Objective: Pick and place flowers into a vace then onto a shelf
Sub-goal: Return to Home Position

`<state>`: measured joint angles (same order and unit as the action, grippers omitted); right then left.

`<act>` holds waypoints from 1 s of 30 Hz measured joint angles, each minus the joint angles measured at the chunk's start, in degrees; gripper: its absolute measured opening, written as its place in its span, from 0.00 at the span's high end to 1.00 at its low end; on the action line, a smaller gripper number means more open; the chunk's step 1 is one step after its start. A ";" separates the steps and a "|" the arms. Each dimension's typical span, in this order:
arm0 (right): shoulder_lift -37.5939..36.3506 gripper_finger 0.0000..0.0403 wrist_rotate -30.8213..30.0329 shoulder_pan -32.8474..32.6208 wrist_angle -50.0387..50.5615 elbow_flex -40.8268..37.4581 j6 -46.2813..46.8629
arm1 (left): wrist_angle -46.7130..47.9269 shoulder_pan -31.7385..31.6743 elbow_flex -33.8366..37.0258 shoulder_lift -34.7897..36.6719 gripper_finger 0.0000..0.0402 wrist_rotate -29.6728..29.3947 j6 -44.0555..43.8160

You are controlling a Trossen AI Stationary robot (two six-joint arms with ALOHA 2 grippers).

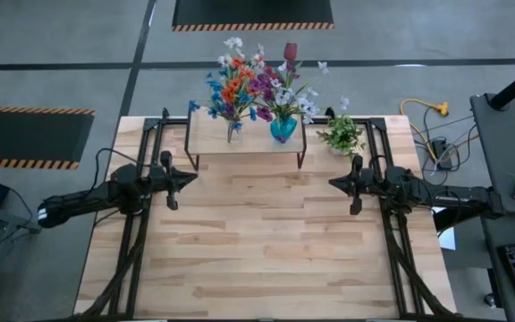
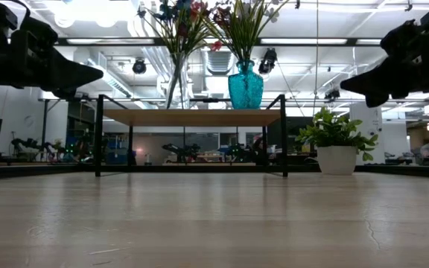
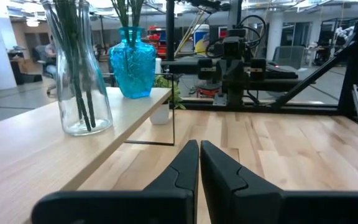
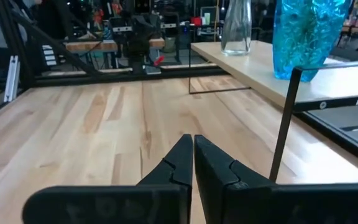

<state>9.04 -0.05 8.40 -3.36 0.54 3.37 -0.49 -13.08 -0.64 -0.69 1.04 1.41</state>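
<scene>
Left fingers [image 3: 185, 168] pressed together, empty, above the tabletop [image 1: 266, 250]. Flowers [image 1: 257, 85] stand in two vases [image 1: 283, 130] on the shelf [image 1: 257, 145], between and beyond both fingertips, well apart. Right fingers [image 4: 179, 163] likewise pressed together, empty. Risk: an arm swinging wide knocks the shelf; the top-heavy vases could tip.

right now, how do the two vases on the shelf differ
The clear vase is see-through, its stems visible inside; the blue vase is textured turquoise and hides them. The clear vase holds mostly orange and blue flowers, the blue vase purple, white and one dark red. Both stand upright on the shelf.
</scene>
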 joint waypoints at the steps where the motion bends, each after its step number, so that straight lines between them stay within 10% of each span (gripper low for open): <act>1: 0.02 0.98 0.00 0.00 -0.18 0.00 -0.56 | 0.02 0.00 0.00 0.00 1.00 0.00 -0.02; 30: 0.06 0.98 -0.07 0.00 -0.26 0.00 -3.38 | 0.26 -0.02 -0.04 -0.79 1.00 0.25 -1.96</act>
<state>9.10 -0.12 8.40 -3.62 0.54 -0.02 -0.23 -13.10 -0.69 -1.48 1.28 -0.56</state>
